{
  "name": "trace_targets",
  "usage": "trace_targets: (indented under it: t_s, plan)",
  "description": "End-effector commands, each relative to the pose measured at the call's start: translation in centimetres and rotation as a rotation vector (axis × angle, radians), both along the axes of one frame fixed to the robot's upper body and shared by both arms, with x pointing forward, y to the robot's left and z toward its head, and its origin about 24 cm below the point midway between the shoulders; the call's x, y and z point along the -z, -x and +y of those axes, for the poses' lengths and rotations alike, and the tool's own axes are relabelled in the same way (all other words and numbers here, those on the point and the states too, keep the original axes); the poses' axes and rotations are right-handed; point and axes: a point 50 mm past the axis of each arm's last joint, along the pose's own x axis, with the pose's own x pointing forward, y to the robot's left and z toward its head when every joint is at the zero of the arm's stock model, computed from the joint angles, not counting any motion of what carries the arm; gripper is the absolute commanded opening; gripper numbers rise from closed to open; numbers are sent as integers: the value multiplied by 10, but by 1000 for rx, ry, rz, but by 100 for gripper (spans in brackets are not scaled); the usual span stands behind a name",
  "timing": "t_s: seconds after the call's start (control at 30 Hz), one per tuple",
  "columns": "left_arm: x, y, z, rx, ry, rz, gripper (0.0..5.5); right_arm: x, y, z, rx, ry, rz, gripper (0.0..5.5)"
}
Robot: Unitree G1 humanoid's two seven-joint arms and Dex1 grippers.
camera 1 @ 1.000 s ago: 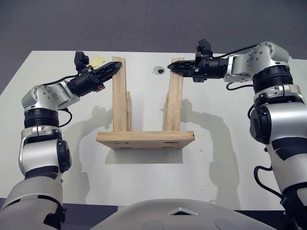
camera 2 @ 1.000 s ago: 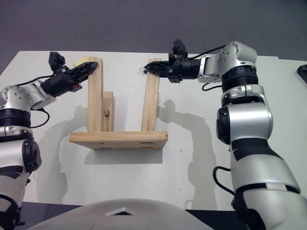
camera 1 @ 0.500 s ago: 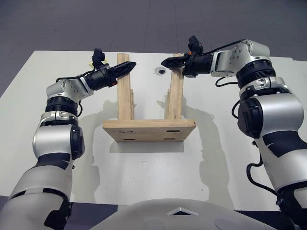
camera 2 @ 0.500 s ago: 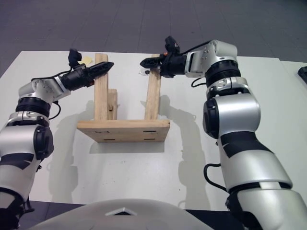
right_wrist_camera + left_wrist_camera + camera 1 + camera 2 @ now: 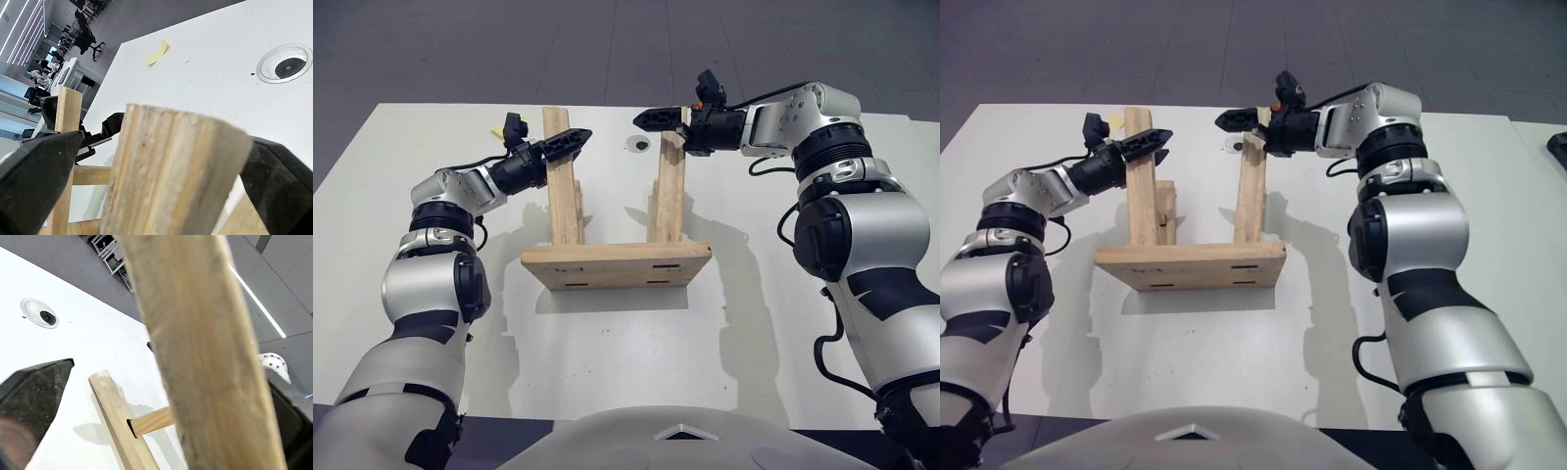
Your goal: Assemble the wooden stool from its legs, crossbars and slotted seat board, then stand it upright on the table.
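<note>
- Head views: 1 stool, apparently assembled. The seat board [image 5: 615,265] sits on the counter [image 5: 754,323] nearest me, with 4 slots showing in its near face. 2 long legs rise away from it. My left gripper [image 5: 570,143] is open around the left leg [image 5: 563,201] near its free end, and my right gripper [image 5: 651,118] is open around the right leg [image 5: 669,201] likewise.
- Left wrist view: the left leg is between my open fingers [image 5: 34,391]. Beyond it, 1 crossbar [image 5: 154,421] is pegged into the right leg.
- Right wrist view: the right leg's end is between my open fingers. 1 crossbar runs to the left leg.
- Step, as I judge: the joinery is done and both grippers are letting go of the legs.
- Standing the stool up still calls for both arms turning the stool together, with an even grip, until the legs meet the counter.
</note>
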Motion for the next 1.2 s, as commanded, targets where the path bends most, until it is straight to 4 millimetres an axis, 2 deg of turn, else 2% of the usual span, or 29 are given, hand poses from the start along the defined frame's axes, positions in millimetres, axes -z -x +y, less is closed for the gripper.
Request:
trace_targets:
  t_s: [0.03, 0.33, 0.63, 0.87, 1.0, 1.2]
  plan:
    - [-29, -8, 6, -41, 93, -80, 540, 36, 11, 6, -16, 32, 138, 538]
    - [-32, -10, 15, -113, 80, -66, 540, 33, 10, 8, -2, -4, 130, 538]
    - [-12, -5, 19, -129, 2, -7, 540, 31, 9, 9, 0, -13, 126, 538]
    - [0, 2, 23, -94, -109, -54, 540, 33, 10, 8, -9, 15, 135, 538]
    - [-2, 5, 27, -88, -129, -93, 540, 33, 11, 8, -16, 35, 141, 538]
    - [-8, 10, 46, -151, -132, -119, 540, 36, 12, 9, -28, 64, 150, 538]
